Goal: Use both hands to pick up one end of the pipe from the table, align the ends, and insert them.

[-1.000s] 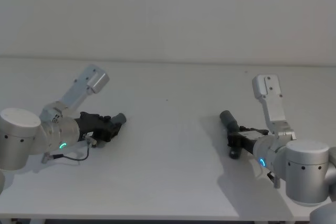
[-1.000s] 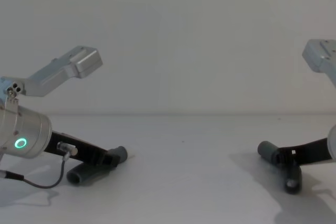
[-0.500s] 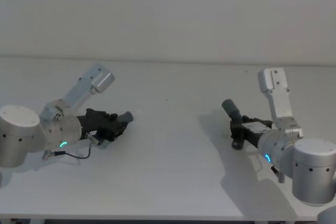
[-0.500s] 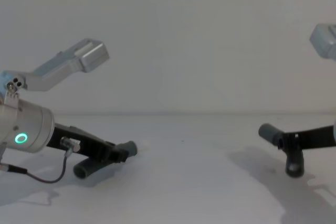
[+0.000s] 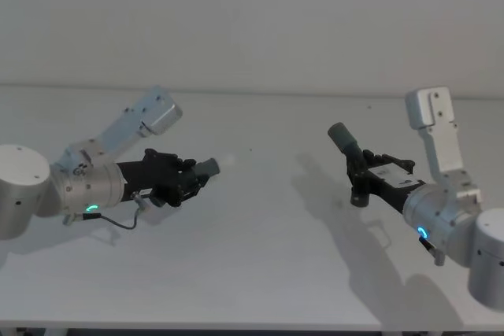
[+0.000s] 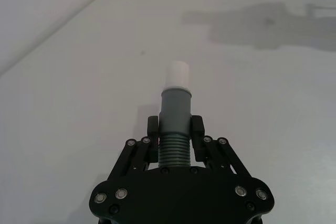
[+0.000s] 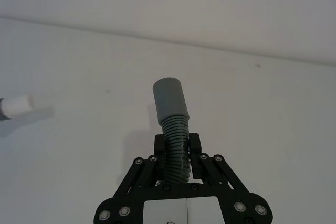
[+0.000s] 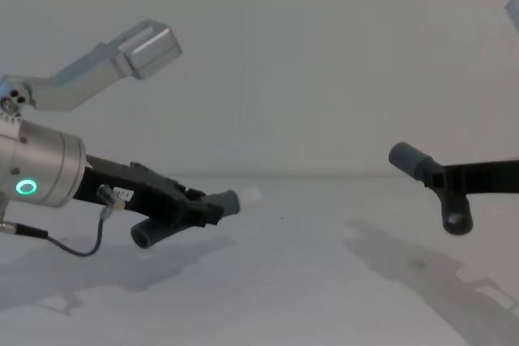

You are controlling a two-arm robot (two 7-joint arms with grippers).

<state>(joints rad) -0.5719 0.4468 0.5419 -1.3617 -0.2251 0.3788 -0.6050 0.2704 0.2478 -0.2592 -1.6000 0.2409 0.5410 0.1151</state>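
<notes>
Both clear of the table (image 5: 260,265): left gripper (image 5: 191,179) clamps the white-tipped hose (image 5: 209,168), right gripper (image 5: 361,174) the plain-cuffed hose (image 5: 343,138), well apart.

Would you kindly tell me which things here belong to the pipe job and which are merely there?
Job: left gripper, white-tipped pipe piece, right gripper, plain-cuffed pipe piece, table.
Merely there: wall, small dark speck on the table.

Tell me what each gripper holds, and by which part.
Left gripper grips the white-tipped pipe piece by the rear of its smooth cuff, where the ribs begin; right gripper grips the plain-cuffed piece by its ribbed section.
</notes>
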